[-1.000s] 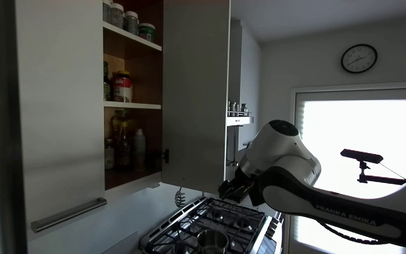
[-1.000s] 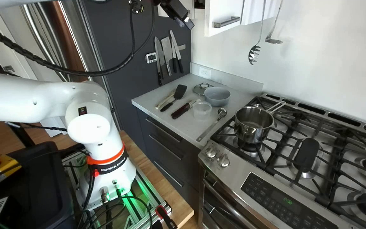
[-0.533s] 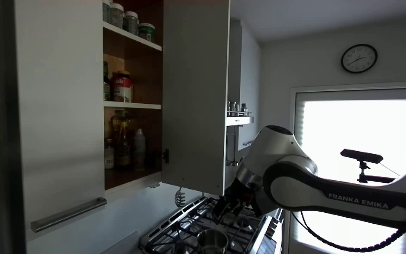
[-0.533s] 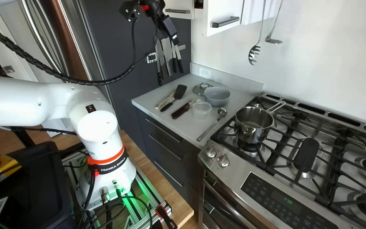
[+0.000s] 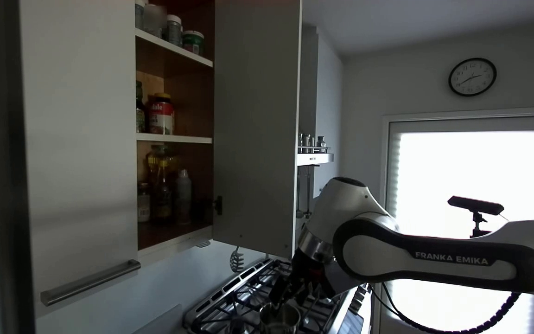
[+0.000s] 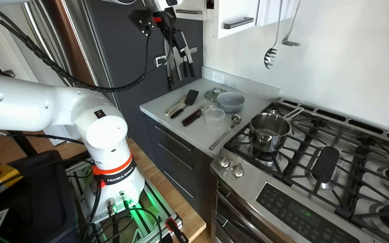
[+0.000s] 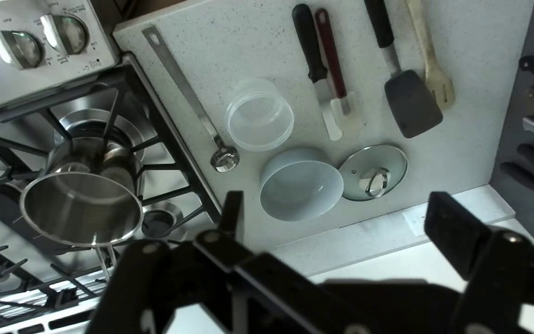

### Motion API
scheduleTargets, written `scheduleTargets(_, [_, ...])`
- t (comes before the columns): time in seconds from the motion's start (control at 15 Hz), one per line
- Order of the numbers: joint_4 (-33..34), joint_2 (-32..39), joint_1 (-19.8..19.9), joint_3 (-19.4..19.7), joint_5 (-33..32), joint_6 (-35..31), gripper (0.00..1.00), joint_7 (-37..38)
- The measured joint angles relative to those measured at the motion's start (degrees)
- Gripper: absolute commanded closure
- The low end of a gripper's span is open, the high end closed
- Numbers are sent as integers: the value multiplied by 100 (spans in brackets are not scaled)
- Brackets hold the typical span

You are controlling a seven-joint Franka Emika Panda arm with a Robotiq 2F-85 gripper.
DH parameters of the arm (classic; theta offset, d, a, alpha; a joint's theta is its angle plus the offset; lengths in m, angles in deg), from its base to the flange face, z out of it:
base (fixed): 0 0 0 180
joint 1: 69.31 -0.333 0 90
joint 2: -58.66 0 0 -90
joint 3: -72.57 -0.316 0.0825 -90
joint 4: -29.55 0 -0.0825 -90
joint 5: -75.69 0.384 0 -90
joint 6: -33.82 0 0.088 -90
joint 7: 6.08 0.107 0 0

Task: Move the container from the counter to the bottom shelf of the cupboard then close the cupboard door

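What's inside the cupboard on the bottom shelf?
The bottom shelf holds dark bottles, a pale-labelled jar and a grey bottle or can. Anything behind the closed grey door is hidden.

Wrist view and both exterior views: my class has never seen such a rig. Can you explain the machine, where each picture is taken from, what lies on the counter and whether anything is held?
The machine is a robot arm ending in a two-fingered gripper. Two pictures are taken from outside it: an exterior view shows the cupboard with its door open, and an exterior view shows the counter beside a gas range with a saucepan on it. The third comes from the wrist, looking down past the gripper. On the counter lie a clear plastic container, pale grey bowl, glass lid, metal ladle, black spatula, slotted wooden spoon, black-handled spreader and red-handled scraper. Nothing is held: the jaws stand open with nothing gripped between them.
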Motion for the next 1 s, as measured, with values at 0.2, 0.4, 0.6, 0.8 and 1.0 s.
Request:
scheduleTargets(0.2, [5, 0, -4, 6, -2, -1, 0, -3])
scheduleTargets(0.4, [-9, 136, -1, -111, 1, -86, 0, 73])
scheduleTargets(0.6, [-73, 579, 2, -425, 28, -536, 0, 459])
scheduleTargets(0.8, [-137, 1171, 35, -766, 28, -1163, 0, 957])
scheduleTargets(1.0, [-137, 1813, 116, -989, 6, -1725, 0, 1386])
